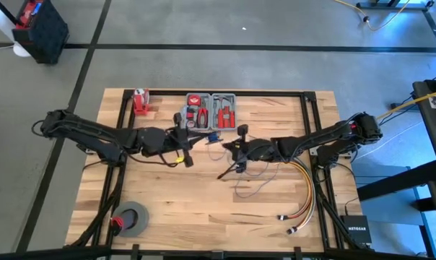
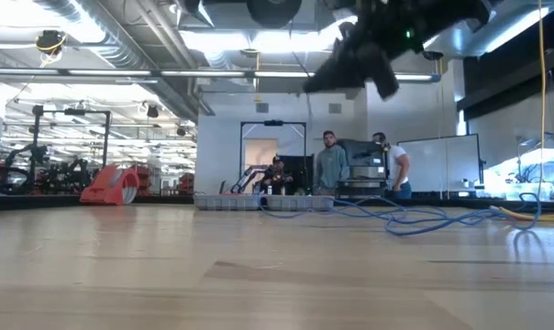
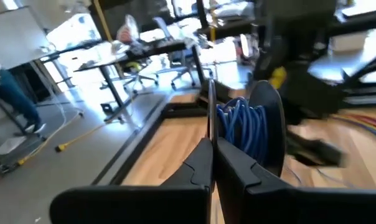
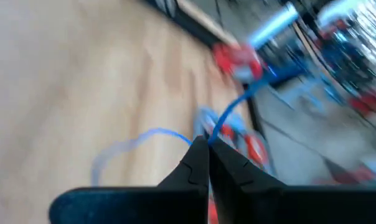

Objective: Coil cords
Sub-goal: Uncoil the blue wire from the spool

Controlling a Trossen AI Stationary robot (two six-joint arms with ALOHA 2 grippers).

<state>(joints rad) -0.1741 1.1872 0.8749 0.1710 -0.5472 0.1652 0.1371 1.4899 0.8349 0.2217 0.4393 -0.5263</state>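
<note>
Clenched fingertips of the right gripper [image 4: 208, 144] pinch a blue cord [image 4: 238, 112] near mid-table, while the left gripper [image 3: 211, 144], clamped shut, holds a spool of blue cord by its rim.

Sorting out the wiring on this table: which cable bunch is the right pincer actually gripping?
The thin blue cord, pinched in the shut right pincer. The thicker yellow, orange and red bundle lies untouched near the table's right edge.

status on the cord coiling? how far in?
Partway. Done: blue loops already sit bunched on the spool in the shut left gripper. In hand: the right gripper is pinched on the cord near table centre. Left: loose cord trails across the table.
</note>
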